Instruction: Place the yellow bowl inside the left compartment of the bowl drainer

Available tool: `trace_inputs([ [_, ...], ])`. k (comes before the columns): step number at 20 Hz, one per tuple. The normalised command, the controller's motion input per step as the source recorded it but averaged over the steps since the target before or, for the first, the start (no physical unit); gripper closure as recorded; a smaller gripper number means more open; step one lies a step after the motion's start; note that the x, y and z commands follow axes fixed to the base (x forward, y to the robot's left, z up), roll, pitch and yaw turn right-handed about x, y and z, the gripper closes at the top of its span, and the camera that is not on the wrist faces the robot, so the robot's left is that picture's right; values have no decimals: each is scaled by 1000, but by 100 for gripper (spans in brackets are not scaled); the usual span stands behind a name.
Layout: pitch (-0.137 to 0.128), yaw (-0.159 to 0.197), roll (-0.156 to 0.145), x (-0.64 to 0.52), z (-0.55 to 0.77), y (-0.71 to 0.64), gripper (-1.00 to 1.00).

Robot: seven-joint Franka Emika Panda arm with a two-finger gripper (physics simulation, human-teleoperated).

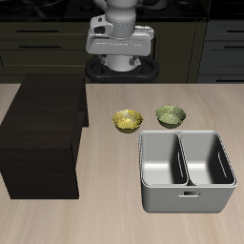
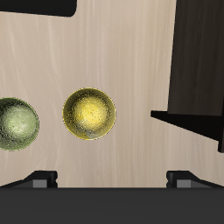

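The yellow bowl (image 1: pixel 126 120) (image 2: pixel 89 114) sits upright on the wooden table, a short way behind the bowl drainer (image 1: pixel 162 200). The drainer is a light-grey tub with two deep wells, both empty; its left compartment (image 1: pixel 158 162) is the one closer to the yellow bowl. My gripper (image 1: pixel 122 65) (image 2: pixel 112 181) hangs open high above the table's back, behind the bowl and not touching it. Its two fingertips (image 2: pixel 42 179) stand far apart with nothing between them.
An olive-green bowl (image 1: pixel 171 116) (image 2: pixel 16 124) sits beside the yellow one, just behind the drainer. A large dark brown-black box (image 1: pixel 43 133) (image 2: pixel 197 70) stands on the other side of the yellow bowl, reaching well above the table.
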Motion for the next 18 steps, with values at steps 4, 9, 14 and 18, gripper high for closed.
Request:
trace_inputs([
  [4, 9, 9, 3, 13, -100, 43, -100],
  [9, 35, -26, 24, 77, -411, 122, -100],
  [14, -9, -8, 16, 36, -195, 37, -100],
  [18, -16, 6, 9, 67, -149, 54, -100],
])
